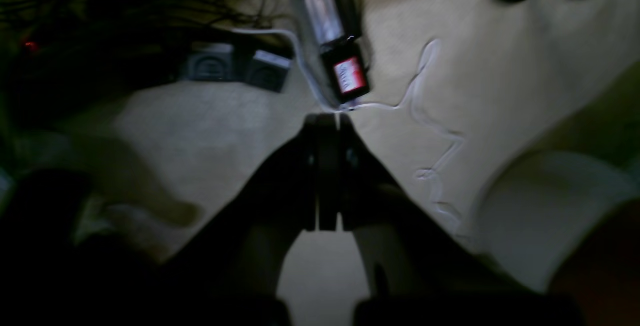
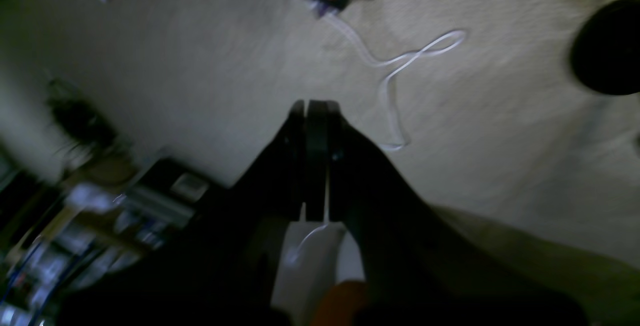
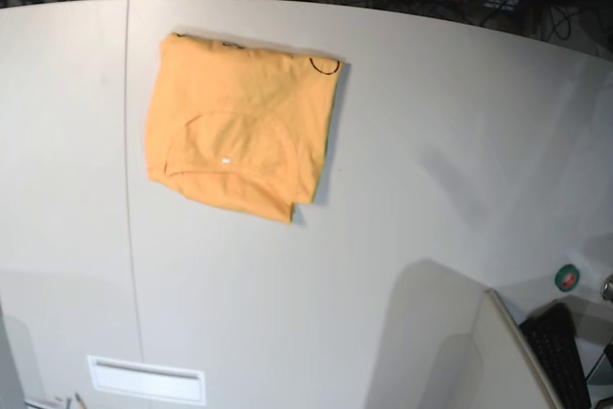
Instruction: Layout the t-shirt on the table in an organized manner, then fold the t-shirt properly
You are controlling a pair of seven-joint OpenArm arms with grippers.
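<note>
Fingers of the left gripper (image 1: 327,118) are pressed together with nothing between them; the left wrist view shows them pointing away from the work, over a pale carpeted floor with a white cable (image 1: 430,130) and a small black device with a red label (image 1: 347,75). Fingers of the right gripper (image 2: 316,105) are likewise closed flat on each other and empty, above the same kind of floor and a looped white cable (image 2: 400,65). Both wrist views are dim and blurred.

Neither arm appears in the base view, so both are judged to be parked clear of the counter (image 3: 431,189).

T-shirt (image 3: 239,126) lies on the far left part of the counter, just right of the thin dark seam line (image 3: 127,141). It sits as a compact, roughly square packet: layers overlap, a curved hem shows across the lower middle, a tiny white tag (image 3: 226,160) faces up, and the black neckline mark (image 3: 326,66) is at the upper right corner. The lower right corner is slightly ragged.

Judgement: folding looks essentially complete; empty, withdrawn grippers fit a released garment. The packet rests flat, though close to the counter's back edge, so slipping is unlikely.
</note>
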